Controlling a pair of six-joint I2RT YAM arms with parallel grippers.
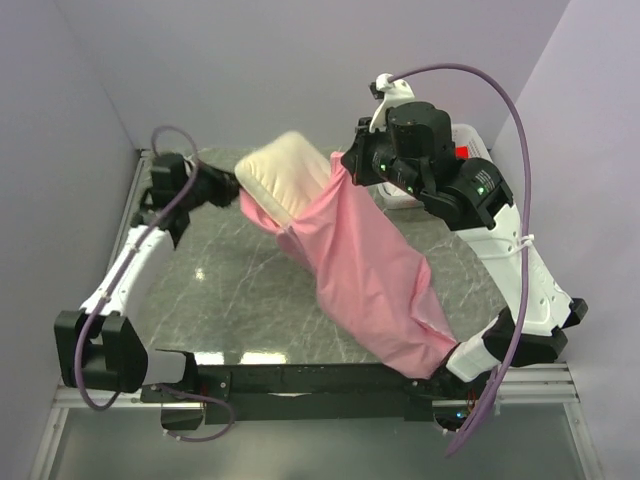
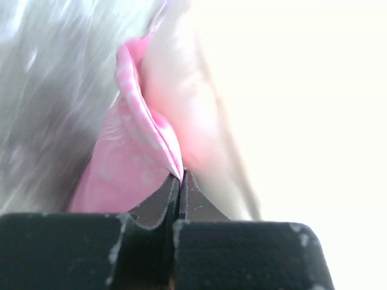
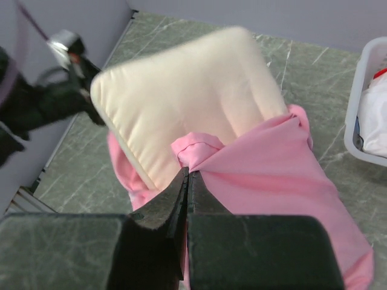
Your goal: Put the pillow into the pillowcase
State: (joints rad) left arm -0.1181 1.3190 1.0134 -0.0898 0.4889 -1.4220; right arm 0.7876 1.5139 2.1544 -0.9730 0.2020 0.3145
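Observation:
The cream-white pillow (image 1: 285,170) sticks out of the mouth of the pink pillowcase (image 1: 375,275), which slopes down across the table toward the right arm's base. My left gripper (image 1: 232,188) is shut on the pillowcase's hemmed edge (image 2: 148,130) at the left side of the mouth, beside the pillow (image 2: 290,103). My right gripper (image 1: 350,165) is shut on the upper edge of the pillowcase (image 3: 260,163) and holds it lifted. In the right wrist view the pillow (image 3: 187,99) shows about half out of the case. No bear mark shows.
A white basket (image 1: 462,140) with items stands at the back right, also in the right wrist view (image 3: 366,103). The table (image 1: 220,290) is grey-green marble with purple walls on three sides. The left arm (image 3: 42,103) shows beyond the pillow.

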